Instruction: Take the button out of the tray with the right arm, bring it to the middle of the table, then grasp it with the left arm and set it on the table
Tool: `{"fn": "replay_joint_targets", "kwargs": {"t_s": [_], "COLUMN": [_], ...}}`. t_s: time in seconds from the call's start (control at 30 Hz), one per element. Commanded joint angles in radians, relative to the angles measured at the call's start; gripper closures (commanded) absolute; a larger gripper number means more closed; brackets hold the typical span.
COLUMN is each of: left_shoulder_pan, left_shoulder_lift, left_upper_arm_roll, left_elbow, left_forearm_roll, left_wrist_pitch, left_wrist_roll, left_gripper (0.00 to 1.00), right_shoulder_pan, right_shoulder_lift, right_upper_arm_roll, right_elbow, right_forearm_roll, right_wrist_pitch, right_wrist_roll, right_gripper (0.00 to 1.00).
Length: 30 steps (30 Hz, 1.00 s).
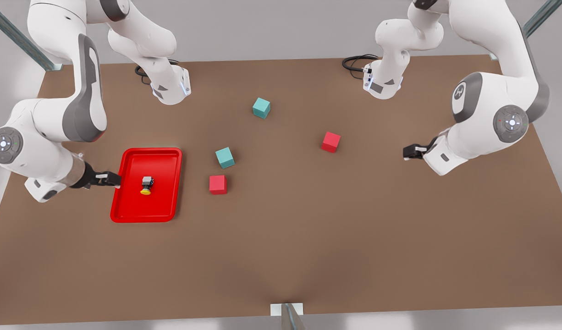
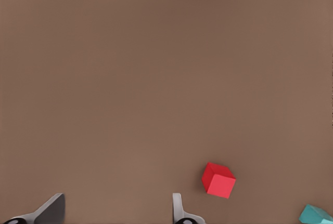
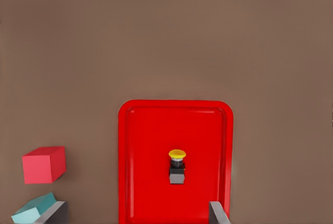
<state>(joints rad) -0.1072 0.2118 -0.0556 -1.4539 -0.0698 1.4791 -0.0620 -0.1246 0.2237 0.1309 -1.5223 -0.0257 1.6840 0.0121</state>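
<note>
On the tray (image 1: 125, 201) the button (image 1: 146, 185) lies untouched, right gripper (image 1: 110, 179) open at its rim pre-reach, left gripper (image 1: 411, 151) open, waiting; next: descend, grasp.

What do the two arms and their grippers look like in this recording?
Both arms are alike: glossy white rounded links with grey joint covers, round grey caps bearing small lights, and black cables coiled at the bases. The right arm and left arm each end in a black two-finger gripper: right gripper, left gripper.
</note>
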Motion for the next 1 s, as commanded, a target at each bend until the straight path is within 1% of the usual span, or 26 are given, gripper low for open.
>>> {"fn": "replay_joint_targets", "kwargs": {"t_s": [0.0, 0.13, 0.2, 0.3, 0.37, 0.47, 0.5, 0.53, 0.6, 0.67, 0.7, 0.73, 0.8, 0.87, 0.93, 0.97], "left_shoulder_pan": [-0.002, -0.008, -0.012, -0.023, -0.02, -0.028, -0.031, -0.032, -0.042, -0.04, -0.045, -0.057, -0.077, -0.077, -0.075, -0.075], "left_shoulder_lift": [-0.002, 0.023, 0.02, 0.04, 0.043, 0.078, 0.084, 0.1, 0.1, 0.104, 0.104, 0.104, 0.112, 0.115, 0.118, 0.118], "left_upper_arm_roll": [-0.004, -0.006, -0.007, -0.009, -0.007, -0.006, -0.006, -0.007, -0.006, -0.006, -0.007, -0.006, -0.006, -0.006, -0.006, -0.006], "left_elbow": [0.001, 0.035, 0.035, 0.032, 0.033, 0.038, 0.041, 0.067, 0.073, 0.072, 0.072, 0.072, 0.075, 0.075, 0.075, 0.075], "left_forearm_roll": [-0.001, 0.001, -0.008, -0.008, -0.001, 0.001, -0.001, -0.001, -0.001, 0.001, 0.001, 0.001, 0.01, 0.013, 0.013, 0.013], "left_wrist_pitch": [0.07, 0.073, 0.04, 0.032, 0.035, 0.038, 0.038, 0.037, 0.037, 0.038, 0.038, 0.038, 0.038, 0.038, 0.038, 0.038], "left_wrist_roll": [-0.084, -0.09, -0.09, -0.093, -0.093, -0.091, -0.091, -0.091, -0.091, -0.091, -0.091, -0.091, -0.091, -0.091, -0.091, -0.091], "left_gripper": [0.0, 0.0, 0.0, 0.0, 0.0, 0.0, 0.0, 0.0, 0.0, 0.0, 0.0, 0.0, 0.0, 0.0, 0.0, 0.0], "right_shoulder_pan": [0.0, -0.003, 0.023, 0.037, 0.039, 0.01, 0.0, -0.052, -0.205, -0.205, -0.201, -0.199, -0.205, -0.217, -0.25, -0.26], "right_shoulder_lift": [0.0, 0.025, 0.062, 0.12, 0.14, 0.148, 0.121, 0.114, 0.106, 0.137, 0.097, 0.043, 0.014, -0.049, -0.083, -0.086], "right_upper_arm_roll": [0.001, -0.001, 0.003, 0.039, 0.073, 0.075, 0.078, 0.095, 0.179, 0.179, 0.182, 0.21, 0.279, 0.282, 0.282, 0.283], "right_elbow": [0.001, -0.005, -0.019, -0.018, -0.018, -0.03, -0.107, -0.165, -0.268, -0.279, -0.347, -0.426, -0.492, -0.559, -0.641, -0.651], "right_forearm_roll": [0.001, 0.001, 0.003, 0.003, 0.0, -0.008, -0.013, -0.014, -0.014, -0.023, -0.022, -0.019, -0.017, -0.022, -0.023, -0.023], "right_wrist_pitch": [0.103, 0.1, 0.114, 0.111, 0.068, 0.043, 0.103, 0.12, 0.197, 0.22, 0.263, 0.324, 0.419, 0.439, 0.638, 0.648], "right_wrist_roll": [0.011, 0.005, 0.014, 0.017, 0.065, 0.057, 0.06, 0.052, 0.039, 0.005, 0.008, 0.022, 0.18, 0.184, 0.232, 0.23], "right_gripper": [0.0, 0.0, 0.0, 0.0, 0.0, 0.0, 0.0, 0.0, 0.0, 0.0, 0.0, 0.0, 0.0, 0.0, 0.0, 0.0]}}
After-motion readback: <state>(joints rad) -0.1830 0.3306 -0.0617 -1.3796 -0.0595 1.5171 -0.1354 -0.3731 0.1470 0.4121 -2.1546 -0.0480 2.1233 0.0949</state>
